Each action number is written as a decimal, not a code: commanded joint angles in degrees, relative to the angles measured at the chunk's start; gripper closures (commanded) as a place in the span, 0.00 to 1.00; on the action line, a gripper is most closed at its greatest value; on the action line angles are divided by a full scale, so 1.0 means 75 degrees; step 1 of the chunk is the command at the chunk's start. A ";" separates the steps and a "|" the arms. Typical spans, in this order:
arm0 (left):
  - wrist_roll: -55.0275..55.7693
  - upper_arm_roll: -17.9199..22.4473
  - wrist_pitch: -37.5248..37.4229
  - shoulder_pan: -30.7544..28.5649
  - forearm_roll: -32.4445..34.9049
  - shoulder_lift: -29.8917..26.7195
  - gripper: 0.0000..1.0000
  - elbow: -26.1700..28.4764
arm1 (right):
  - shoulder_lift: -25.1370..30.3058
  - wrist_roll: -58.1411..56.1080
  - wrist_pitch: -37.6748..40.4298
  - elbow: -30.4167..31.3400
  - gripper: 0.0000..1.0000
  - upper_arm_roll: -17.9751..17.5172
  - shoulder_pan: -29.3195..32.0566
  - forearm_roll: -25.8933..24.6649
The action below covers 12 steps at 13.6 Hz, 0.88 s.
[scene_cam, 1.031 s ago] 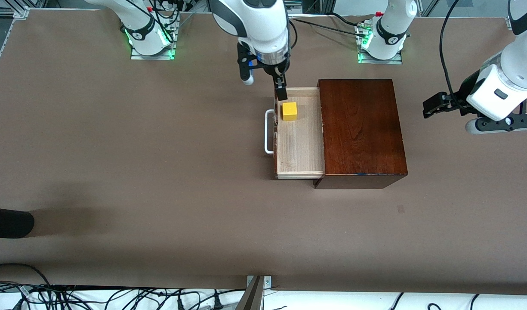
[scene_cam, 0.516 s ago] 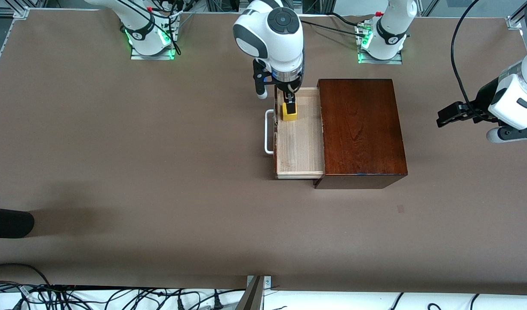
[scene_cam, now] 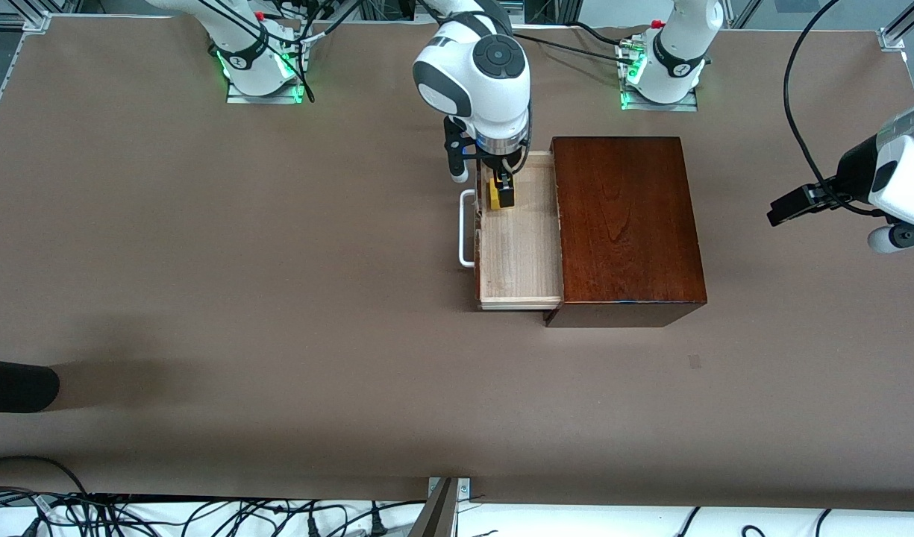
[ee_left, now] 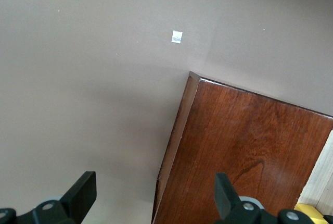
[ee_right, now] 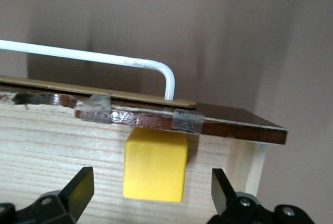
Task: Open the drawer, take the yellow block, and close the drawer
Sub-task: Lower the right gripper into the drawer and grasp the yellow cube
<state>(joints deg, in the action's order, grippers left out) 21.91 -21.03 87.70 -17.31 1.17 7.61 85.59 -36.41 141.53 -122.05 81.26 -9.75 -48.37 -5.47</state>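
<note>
The drawer [scene_cam: 520, 246] stands pulled out of the dark wooden box [scene_cam: 624, 224], its white handle [scene_cam: 465, 227] toward the right arm's end. The yellow block [scene_cam: 494, 198] lies in the tray's corner nearest the robot bases. My right gripper [scene_cam: 501, 192] is down in the drawer, open, with the yellow block [ee_right: 155, 164] between its fingers [ee_right: 78, 188] and not touched by them. The drawer front [ee_right: 234, 125] and handle [ee_right: 104, 57] lie just past it. My left gripper [scene_cam: 789, 207] hangs open over the table at the left arm's end, looking down on the box [ee_left: 244, 151].
A dark rounded object [scene_cam: 16, 384] pokes in at the right arm's end of the table. A small pale mark [scene_cam: 695, 362] lies on the brown table nearer the camera than the box. Cables run along the near edge.
My right gripper has come down from above the drawer's corner into the tray, straddling the yellow block. My left arm has drifted farther toward its end of the table.
</note>
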 commanded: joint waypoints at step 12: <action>0.0102 0.3039 0.0072 0.2893 -0.0156 -0.0089 0.00 0.0084 | -0.0360 0.0313 0.0952 -0.1292 1.00 0.0082 -0.0125 -0.0302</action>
<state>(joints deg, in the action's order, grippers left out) 22.25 0.69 87.74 3.56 1.17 7.71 85.68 -39.39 143.00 -121.14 77.18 -9.09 -49.24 -7.31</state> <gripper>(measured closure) 0.000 0.445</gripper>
